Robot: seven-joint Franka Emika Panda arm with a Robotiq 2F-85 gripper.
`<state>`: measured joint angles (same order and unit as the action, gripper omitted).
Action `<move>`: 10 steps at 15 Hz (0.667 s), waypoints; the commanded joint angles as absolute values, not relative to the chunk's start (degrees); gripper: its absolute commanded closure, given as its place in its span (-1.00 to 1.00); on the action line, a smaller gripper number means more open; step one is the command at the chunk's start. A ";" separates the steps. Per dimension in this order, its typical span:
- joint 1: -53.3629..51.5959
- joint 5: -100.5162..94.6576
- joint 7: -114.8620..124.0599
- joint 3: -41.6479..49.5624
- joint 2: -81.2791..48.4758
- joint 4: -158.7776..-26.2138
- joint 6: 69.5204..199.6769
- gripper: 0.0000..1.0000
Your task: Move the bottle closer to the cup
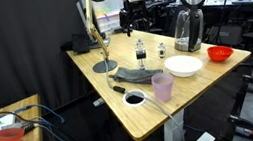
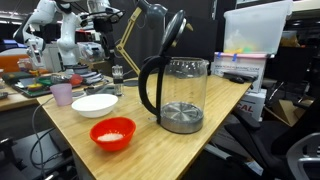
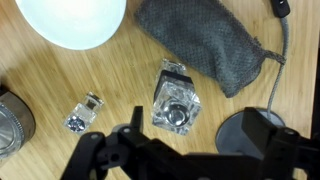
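While the pincer (image 3: 185, 152) hung above the counter (image 1: 93, 85), its jaws looked spread apart and held nothing, as seen in the wrist view. Directly below it stood the bottle (image 3: 175, 100), upright on the wood, with its clear cap facing the camera. In an exterior view, the same bottle (image 1: 141, 50) sat under the arm, well apart from the cup (image 1: 162, 87).

A smaller, paler bottle (image 3: 82, 112) stood near it on one side. A grey cloth (image 3: 200, 45) lay just beyond it, and a white bowl (image 3: 70, 20) sat farther off. In an exterior view, the cloth (image 1: 137, 76) lay roughly between the bottle and the pale pink cup, which stood near the counter's front edge beside the bowl (image 1: 184, 66).

The step in hand appeared to be the descent to grasp. To do it well, the pincer would need to come straight down with the bottle centred between the jaws. It should close on the body below the cap, since so slim a bottle would likely tip if nudged off-centre. The jaws should also keep clear of the paler bottle. For the carry, the lift would need to be high enough to pass over the cloth. The bottle should then be set down upright, short of touching the cup.
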<state>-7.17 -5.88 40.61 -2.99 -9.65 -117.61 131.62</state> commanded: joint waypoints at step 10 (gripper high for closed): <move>-7.62 -4.63 48.50 -1.60 -13.15 -115.73 131.31 -1.00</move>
